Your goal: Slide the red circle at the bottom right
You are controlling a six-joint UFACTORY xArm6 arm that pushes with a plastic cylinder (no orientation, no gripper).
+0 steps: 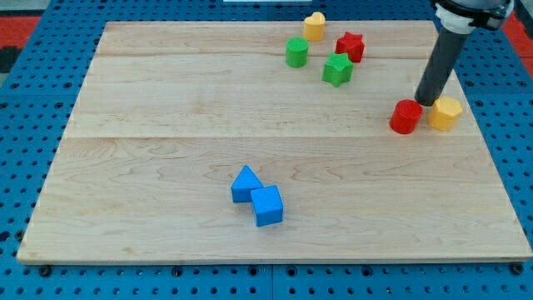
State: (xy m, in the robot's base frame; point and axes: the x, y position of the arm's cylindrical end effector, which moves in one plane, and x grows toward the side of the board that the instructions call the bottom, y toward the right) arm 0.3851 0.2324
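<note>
Red circle [405, 117]: near the board's right edge, upper half.
My tip [425, 102]: no pincer; rod end just behind it, beside yellow block [445, 112].
Your push: drive steadily toward the bottom right corner, centred so it won't slip off.

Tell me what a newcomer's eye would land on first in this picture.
The dark rod at the view's right, with my tip set down just behind the gap between the red circle and the yellow hexagon block. Next, the two blue blocks touching each other, alone at the bottom centre of the wooden board.
</note>
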